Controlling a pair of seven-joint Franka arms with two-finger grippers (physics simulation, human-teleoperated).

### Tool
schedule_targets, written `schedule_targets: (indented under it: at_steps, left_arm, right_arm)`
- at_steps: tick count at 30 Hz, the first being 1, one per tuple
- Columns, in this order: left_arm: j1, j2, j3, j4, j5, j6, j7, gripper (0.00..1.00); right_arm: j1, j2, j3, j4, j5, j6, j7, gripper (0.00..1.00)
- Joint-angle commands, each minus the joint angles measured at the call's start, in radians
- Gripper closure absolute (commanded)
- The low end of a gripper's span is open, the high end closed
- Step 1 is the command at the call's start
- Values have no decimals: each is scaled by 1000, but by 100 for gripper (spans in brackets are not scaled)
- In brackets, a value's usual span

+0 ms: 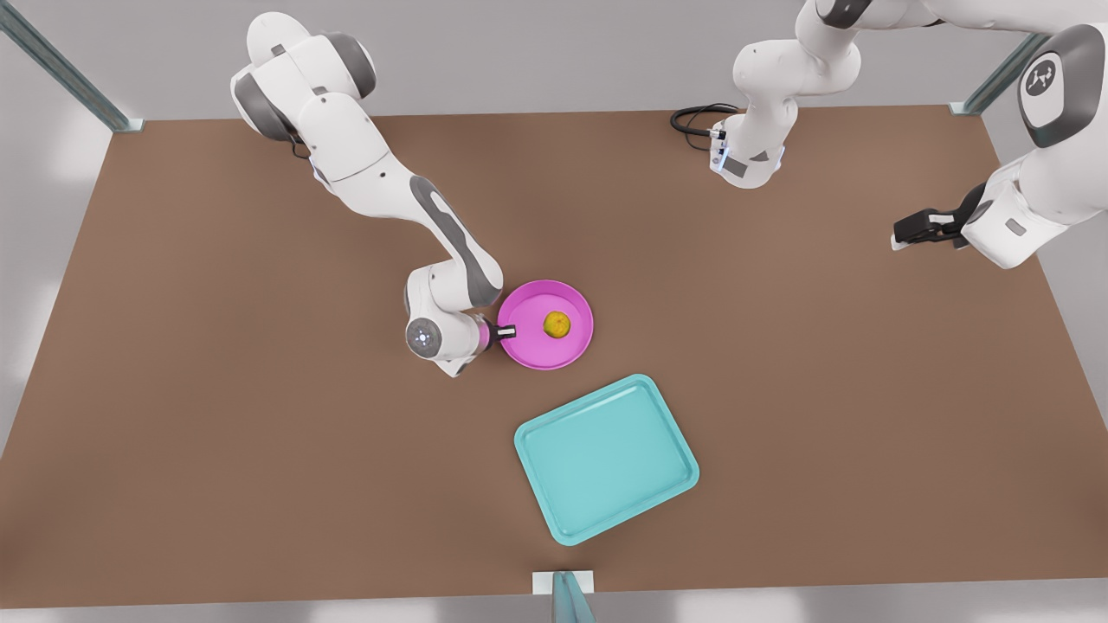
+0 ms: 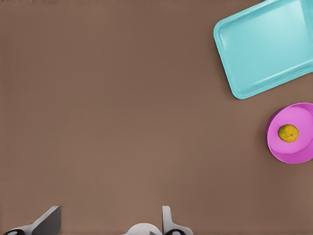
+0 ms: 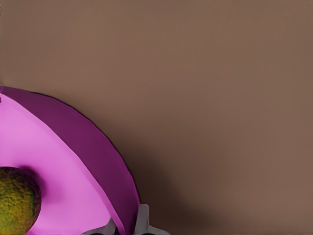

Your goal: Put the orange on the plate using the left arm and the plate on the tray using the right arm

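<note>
We had the right gripper (image 1: 505, 330) down at the plate (image 1: 567, 344), mid-frame in the front view, its fingers (image 3: 142, 221) pinched on the rim at the front view's left side. The orange (image 1: 557, 324) sat on the plate's middle, clear of the fingers. The tray (image 1: 606, 458) lay just below the plate in the frame, close but apart from it, on the table (image 1: 216, 389). Our left gripper (image 1: 924, 228) waited at the right edge, raised, fingers (image 2: 167, 220) spread wide on nothing.
</note>
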Motion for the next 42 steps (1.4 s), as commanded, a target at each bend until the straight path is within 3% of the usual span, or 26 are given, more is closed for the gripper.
schedule_targets:
  at_steps: [1,13,24,31,38,42]
  left_arm:
    - [0,-2,0,0,-1,5,57,0]
    - [0,-2,0,1,2,12,57,0]
    - [2,0,0,0,2,14,57,0]
    - [0,0,0,1,2,15,57,0]
    - [0,0,0,1,2,20,57,0]
    - [0,1,0,0,2,20,57,0]
  right_arm:
    - [0,-1,0,6,-6,-19,-22,79]
    - [2,-38,1,46,-5,-99,-37,79]
    - [-23,-29,-20,213,78,-111,-32,79]
    - [-101,123,-34,463,181,-99,-25,79]
    - [-110,392,-34,850,213,-44,86,79]
    - [-67,484,-26,908,216,87,86,79]
